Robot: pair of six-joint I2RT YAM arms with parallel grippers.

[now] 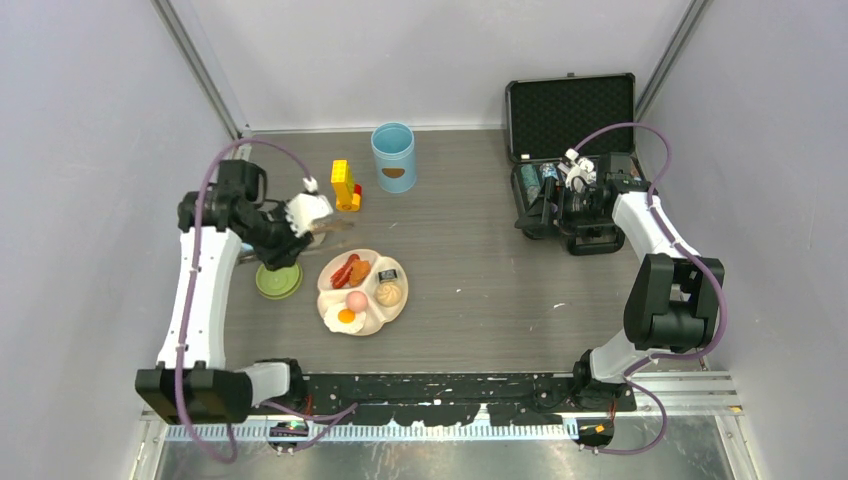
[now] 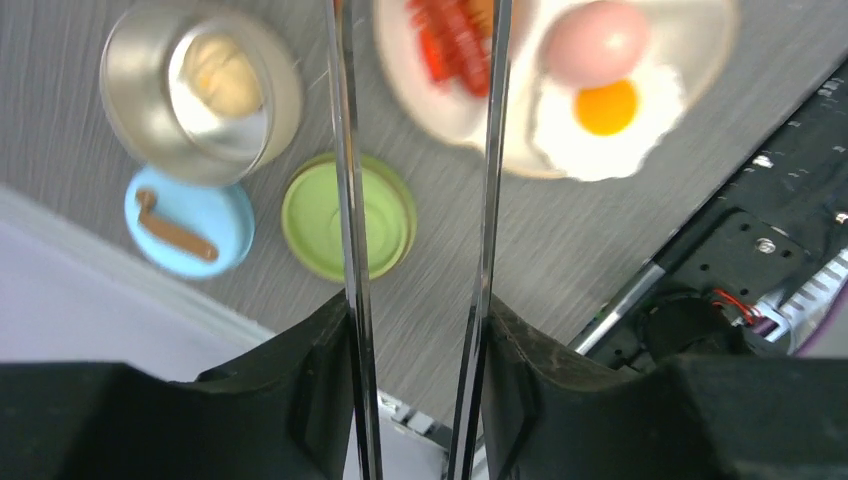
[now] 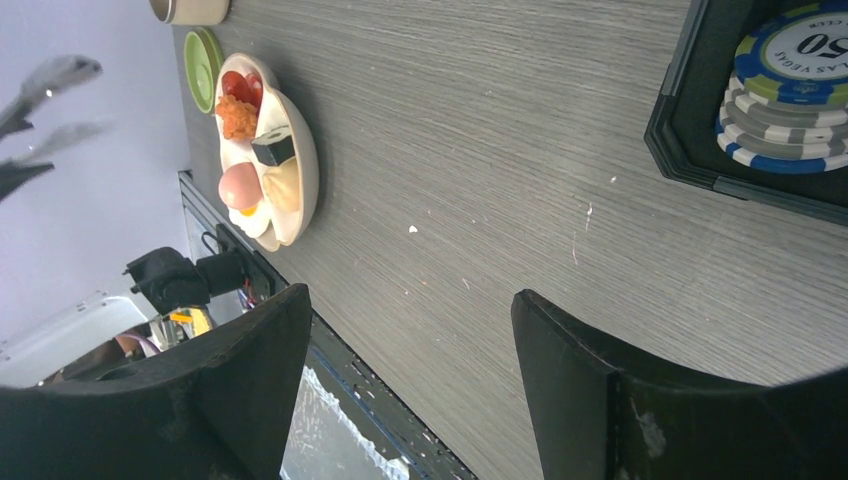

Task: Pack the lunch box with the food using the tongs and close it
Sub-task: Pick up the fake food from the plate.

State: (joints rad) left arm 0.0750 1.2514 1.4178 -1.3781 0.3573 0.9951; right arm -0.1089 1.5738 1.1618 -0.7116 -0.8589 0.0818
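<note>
My left gripper is closing on the silver tongs, whose two arms run apart toward the cream plate. The plate carries red sausages, a pink egg and a fried egg. A small steel bowl holds a beige bun. Beside it lie the green lid and the blue lid with its brown handle. The light-blue canister stands open at the back. My right gripper hangs open and holds nothing, over the table near the black case.
A yellow block stands left of the canister. The black case holds poker chips and small items. In the top view my left gripper hovers just left of the plate, above the green lid.
</note>
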